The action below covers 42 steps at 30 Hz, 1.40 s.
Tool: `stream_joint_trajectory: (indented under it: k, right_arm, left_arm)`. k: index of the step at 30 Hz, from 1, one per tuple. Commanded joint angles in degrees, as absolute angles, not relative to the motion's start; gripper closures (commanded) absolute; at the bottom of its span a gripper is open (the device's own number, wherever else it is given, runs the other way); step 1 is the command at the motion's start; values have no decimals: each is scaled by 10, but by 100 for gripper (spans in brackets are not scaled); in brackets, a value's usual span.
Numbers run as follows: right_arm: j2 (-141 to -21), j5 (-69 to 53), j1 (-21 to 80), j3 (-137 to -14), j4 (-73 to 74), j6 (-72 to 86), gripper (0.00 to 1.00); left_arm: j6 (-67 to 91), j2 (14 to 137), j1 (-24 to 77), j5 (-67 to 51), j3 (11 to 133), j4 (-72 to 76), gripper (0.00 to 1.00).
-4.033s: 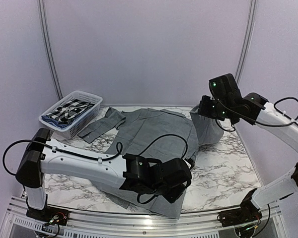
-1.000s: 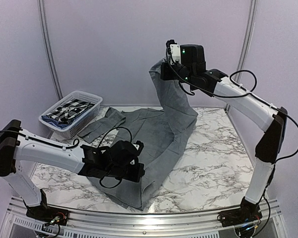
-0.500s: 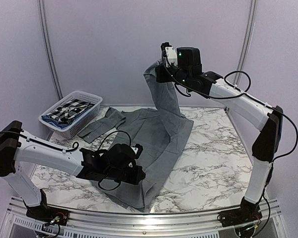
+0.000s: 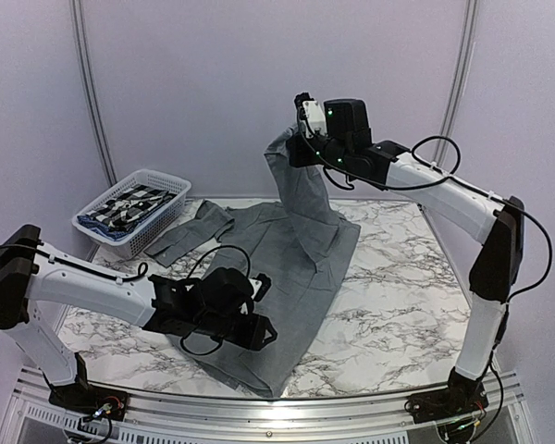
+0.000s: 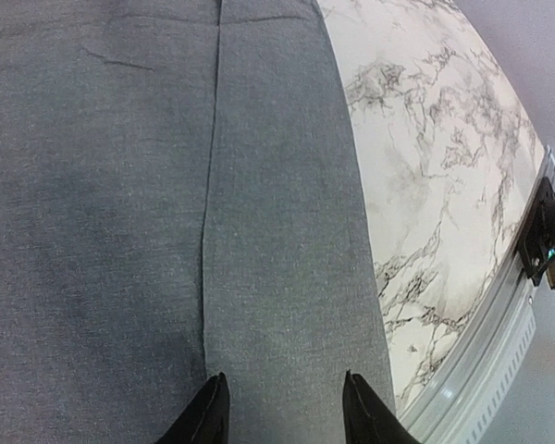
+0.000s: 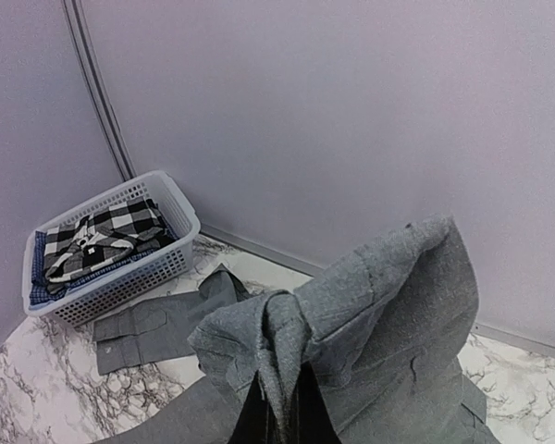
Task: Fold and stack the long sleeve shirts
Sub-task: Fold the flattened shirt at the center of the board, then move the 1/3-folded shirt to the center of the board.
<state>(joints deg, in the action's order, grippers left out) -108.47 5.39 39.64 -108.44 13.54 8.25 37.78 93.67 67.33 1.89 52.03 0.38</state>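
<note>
Marble-patterned table (image 4: 398, 314) bears grey shirt (image 4: 296, 264); lilac walls (image 4: 194, 92) behind.

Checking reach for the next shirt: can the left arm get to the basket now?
Probably yes: the left gripper is open over the grey shirt, with nothing standing between it and the basket.

We counted one grey shirt (image 4: 301, 254), one marble desk (image 4: 402, 310), one white basket (image 4: 159, 228) holding at least two garments, a checked shirt (image 6: 102, 231) uppermost, and two robot arms: left arm (image 4: 92, 285), right arm (image 4: 444, 196).
</note>
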Motion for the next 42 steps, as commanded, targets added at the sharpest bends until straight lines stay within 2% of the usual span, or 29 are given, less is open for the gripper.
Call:
stream_joint_trajectory:
  k: [1,6,11,19,24,33,42]
  right_arm:
    - [-1074,50,402,-1080,144,97,100]
    - [-1059,60,404,-1062,164,106,100]
    - [-1027,86,410,-1009,183,126,100]
    - [-947,161,409,-781,175,225,100]
    - [-957,164,406,-697,167,287,100]
    - [-1029,104,336,-620,105,333,100]
    - [-1090,99,279,-663,95,308,100]
  left_arm:
    - [339,949,675,-34,541,-30,62]
    - [312,994,689,-94,563,-38,76]
    - [300,1032,694,-128,574,-49,81]
    - [294,1076,696,-150,589,-54,83]
    - [296,1104,696,-149,608,-61,84]
    - [301,1145,691,-131,656,-70,84]
    - [290,1216,676,-142,774,-80,84]
